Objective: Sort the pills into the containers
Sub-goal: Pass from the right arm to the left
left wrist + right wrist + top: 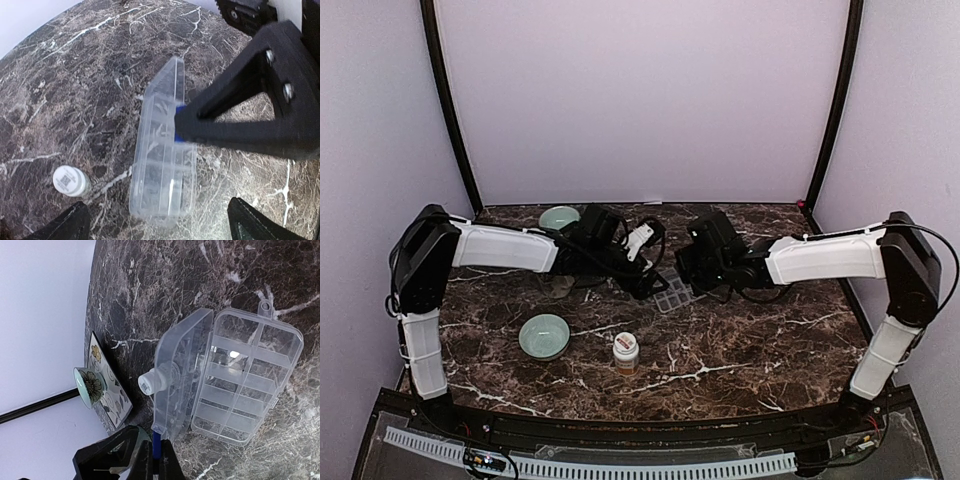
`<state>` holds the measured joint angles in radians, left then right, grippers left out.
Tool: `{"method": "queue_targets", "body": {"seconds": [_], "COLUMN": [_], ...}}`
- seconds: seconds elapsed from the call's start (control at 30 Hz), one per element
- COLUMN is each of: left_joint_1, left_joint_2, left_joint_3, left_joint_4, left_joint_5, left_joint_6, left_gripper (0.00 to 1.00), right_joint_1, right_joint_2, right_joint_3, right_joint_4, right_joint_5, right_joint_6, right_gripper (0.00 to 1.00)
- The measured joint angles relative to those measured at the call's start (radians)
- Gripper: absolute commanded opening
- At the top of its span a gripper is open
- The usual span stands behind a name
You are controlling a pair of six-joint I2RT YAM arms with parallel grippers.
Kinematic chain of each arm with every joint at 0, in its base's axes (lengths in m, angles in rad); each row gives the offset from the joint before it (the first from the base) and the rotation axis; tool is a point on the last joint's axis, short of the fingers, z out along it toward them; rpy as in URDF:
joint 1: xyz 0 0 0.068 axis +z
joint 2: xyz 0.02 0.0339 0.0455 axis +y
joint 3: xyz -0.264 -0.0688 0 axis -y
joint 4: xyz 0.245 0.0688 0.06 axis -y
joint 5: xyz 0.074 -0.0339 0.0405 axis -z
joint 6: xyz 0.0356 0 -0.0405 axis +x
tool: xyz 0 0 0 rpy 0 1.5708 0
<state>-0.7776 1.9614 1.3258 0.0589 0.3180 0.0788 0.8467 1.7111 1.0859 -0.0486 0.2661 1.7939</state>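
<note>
Dark marbled tabletop (pixel 750 350), enclosed by pale lilac walls (pixel 640 90). A clear pill box (pixel 672 293) is held up over mid-table between 2 arms. The left gripper (pixel 162 222) is spread wide above it. The right gripper (pixel 152 462) is closed together, its tip holding the raised lid (pixel 177 375). Only the overhead view shows 2 green bowls (pixel 544 335).

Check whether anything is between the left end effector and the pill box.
Nothing visible: the open left end effector points straight at the pill box. The shut right end effector holds its raised lid, to one side.
</note>
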Motion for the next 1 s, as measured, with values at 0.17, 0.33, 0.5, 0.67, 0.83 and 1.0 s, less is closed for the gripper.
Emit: {"method": "queue_targets", "body": {"seconds": [0.17,0.33,0.5,0.67,0.83,1.0], "left_joint_1": [-0.01,-0.013,-0.013,-0.013,-0.013,-0.019], "left_joint_2": [0.034,0.06,0.065,0.065,0.066,0.066], "left_joint_3": [0.047,0.052,0.052,0.052,0.052,0.052], "left_joint_4": [0.0,-0.002,-0.004,-0.003,-0.005,-0.005], "left_joint_5": [-0.026,-0.042,-0.053,-0.051,-0.036,-0.013], "left_joint_6": [0.016,0.032,0.043,0.047,0.053,0.064], "left_gripper": [0.93,0.73,0.59,0.44,0.18,0.06], "right_joint_1": [0.016,0.028,0.032,0.037,0.038,0.038], "right_joint_2": [0.023,0.034,0.036,0.036,0.036,0.036], "right_joint_3": [0.016,0.018,0.019,0.025,0.029,0.034], "right_joint_4": [0.003,0.003,0.003,0.003,0.004,0.0], "right_joint_5": [-0.02,-0.038,-0.043,-0.046,-0.045,-0.045], "right_joint_6": [0.001,0.008,0.014,0.014,0.014,0.013], "right_gripper": [0.0,0.0,0.0,0.0,0.0,0.0]}}
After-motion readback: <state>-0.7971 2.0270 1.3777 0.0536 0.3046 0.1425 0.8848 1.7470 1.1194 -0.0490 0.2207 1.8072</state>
